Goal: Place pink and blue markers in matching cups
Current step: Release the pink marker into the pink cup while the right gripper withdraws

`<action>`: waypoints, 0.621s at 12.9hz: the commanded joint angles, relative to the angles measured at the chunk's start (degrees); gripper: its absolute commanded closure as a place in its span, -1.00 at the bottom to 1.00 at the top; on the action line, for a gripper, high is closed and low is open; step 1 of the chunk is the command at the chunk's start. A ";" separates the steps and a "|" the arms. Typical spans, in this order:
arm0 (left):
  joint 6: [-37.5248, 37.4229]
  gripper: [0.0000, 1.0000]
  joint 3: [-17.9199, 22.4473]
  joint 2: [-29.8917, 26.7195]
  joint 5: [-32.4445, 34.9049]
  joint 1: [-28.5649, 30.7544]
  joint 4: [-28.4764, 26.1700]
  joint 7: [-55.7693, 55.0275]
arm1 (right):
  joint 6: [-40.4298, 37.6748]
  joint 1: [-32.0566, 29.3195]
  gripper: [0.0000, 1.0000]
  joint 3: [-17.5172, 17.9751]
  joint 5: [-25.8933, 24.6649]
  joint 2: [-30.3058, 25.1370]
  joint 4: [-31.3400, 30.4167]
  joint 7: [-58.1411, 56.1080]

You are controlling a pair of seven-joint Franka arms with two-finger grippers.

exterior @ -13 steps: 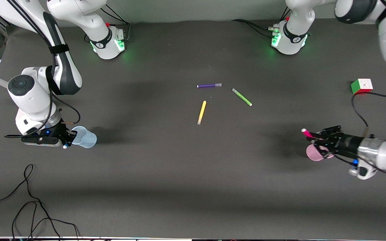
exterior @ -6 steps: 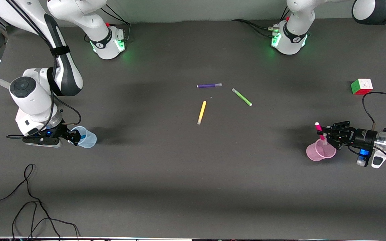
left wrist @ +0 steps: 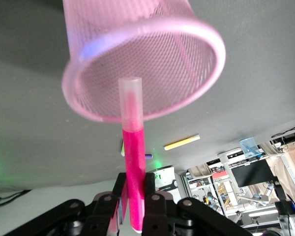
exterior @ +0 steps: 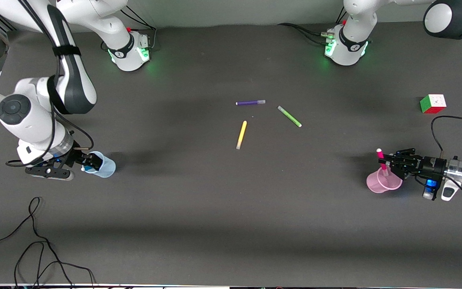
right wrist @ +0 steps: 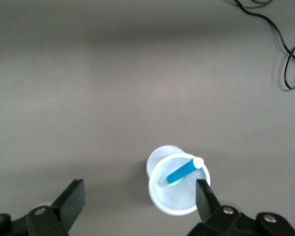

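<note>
The left gripper [exterior: 387,163], fingers clamped on the pink marker [left wrist: 133,173] whose pale end dips into the pink cup [exterior: 380,183], should release it upright (the right gripper [right wrist: 137,201], fingers spread, has the blue marker [right wrist: 182,171] already leaning in the blue cup [right wrist: 179,197]).

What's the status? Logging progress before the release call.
Right tool open above blue cup, blue marker inside. Left tool shut on pink marker, tip in pink cup. Nothing blocking.
</note>
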 commanded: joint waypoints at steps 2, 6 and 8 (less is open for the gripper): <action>-0.29 0.04 -0.44 0.75 -0.62 0.48 1.95 0.86 | -14.46 -5.55 -1.00 8.98 0.79 -3.05 8.05 0.65; -0.55 -0.97 -0.36 0.32 0.95 0.30 2.56 0.86 | -23.19 -9.42 -1.00 15.94 0.71 -4.71 14.21 0.13; -0.64 -0.97 -0.44 -1.61 5.32 -0.74 2.65 -0.19 | -24.17 -9.43 -1.00 16.22 0.71 -5.24 15.10 0.04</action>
